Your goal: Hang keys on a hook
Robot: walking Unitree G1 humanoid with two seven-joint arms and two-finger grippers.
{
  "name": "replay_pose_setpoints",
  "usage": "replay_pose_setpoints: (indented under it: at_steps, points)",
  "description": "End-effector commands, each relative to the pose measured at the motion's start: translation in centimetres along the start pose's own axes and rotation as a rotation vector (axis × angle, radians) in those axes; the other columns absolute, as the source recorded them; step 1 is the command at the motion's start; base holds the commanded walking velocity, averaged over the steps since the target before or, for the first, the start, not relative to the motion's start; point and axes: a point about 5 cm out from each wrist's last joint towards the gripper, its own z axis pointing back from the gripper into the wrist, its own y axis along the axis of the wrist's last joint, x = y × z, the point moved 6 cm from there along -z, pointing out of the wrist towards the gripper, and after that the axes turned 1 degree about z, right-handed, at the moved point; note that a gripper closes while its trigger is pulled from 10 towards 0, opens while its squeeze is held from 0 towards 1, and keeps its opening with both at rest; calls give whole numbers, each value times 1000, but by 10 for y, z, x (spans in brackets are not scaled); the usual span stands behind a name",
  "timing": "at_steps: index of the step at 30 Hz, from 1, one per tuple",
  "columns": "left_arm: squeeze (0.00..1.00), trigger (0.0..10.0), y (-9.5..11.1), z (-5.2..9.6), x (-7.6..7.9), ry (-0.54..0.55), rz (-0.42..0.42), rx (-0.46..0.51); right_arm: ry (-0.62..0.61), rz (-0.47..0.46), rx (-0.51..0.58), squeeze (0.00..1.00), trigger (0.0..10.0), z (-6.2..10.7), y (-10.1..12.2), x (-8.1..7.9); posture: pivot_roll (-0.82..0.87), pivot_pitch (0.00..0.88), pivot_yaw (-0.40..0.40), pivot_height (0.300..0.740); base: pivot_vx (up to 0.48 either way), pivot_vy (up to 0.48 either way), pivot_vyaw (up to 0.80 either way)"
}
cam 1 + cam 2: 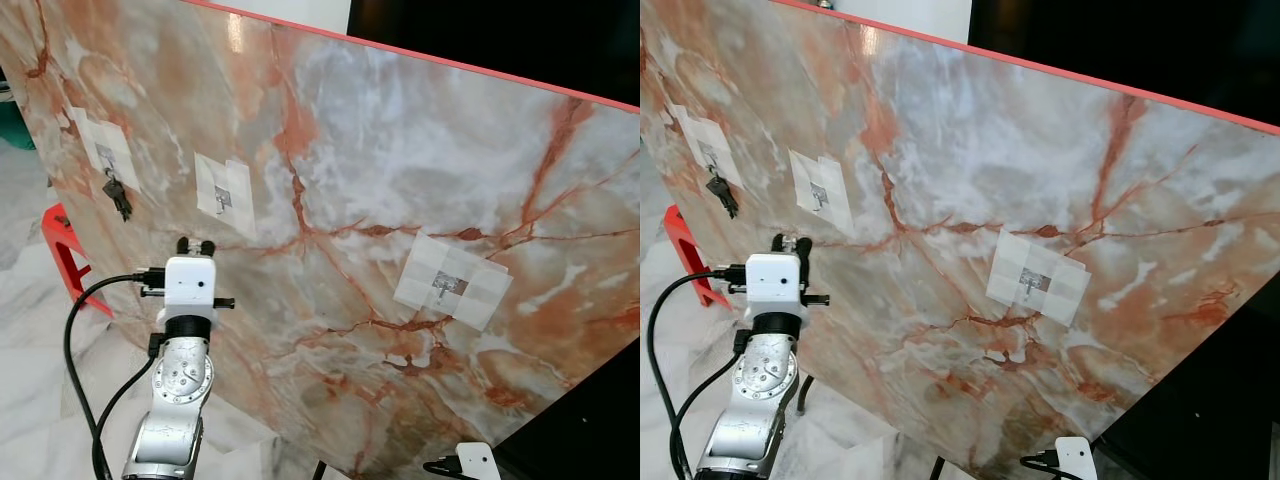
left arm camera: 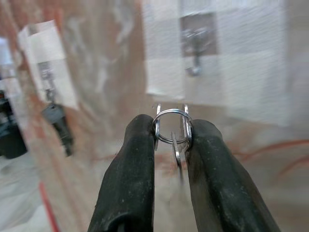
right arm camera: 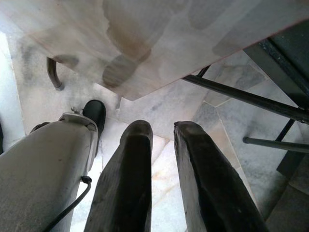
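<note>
A marble-patterned board (image 1: 400, 150) leans before me with three small metal hooks on white tape patches. The far-left hook carries a dark key (image 1: 117, 195). The middle hook (image 1: 222, 198) and the right hook (image 1: 447, 284) are bare. My left gripper (image 1: 196, 245) is raised just below the middle hook, close to the board. In the left wrist view it is shut on a silver key ring (image 2: 172, 126), pinched at the fingertips, and the bare hook (image 2: 194, 53) sits just above the ring. My right gripper (image 3: 163, 130) hangs low toward the floor, fingers slightly apart and holding nothing.
A red stool (image 1: 62, 240) stands at the board's left end. Dark metal frame bars (image 3: 241, 94) hold the board up from a pale marble floor (image 3: 159, 188). My own grey leg and black foot (image 3: 94, 112) are under the board's lower edge.
</note>
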Motion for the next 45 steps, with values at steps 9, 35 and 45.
replay_pose_setpoints:
  at_steps: [9,35,45]
  points:
    - [0,10000,2,-2,-2,11,28,13,-20,10,27,0,10000,0,10,8,109,0,-133,740,0,0,0]
    - [0,10000,4,-1,2,-37,96,23,-22,17,28,0,10000,0,11,9,116,0,-143,740,0,0,0]
    - [0,10000,1,-6,3,-36,86,5,-22,15,29,0,10000,0,12,9,116,0,-144,740,0,0,0]
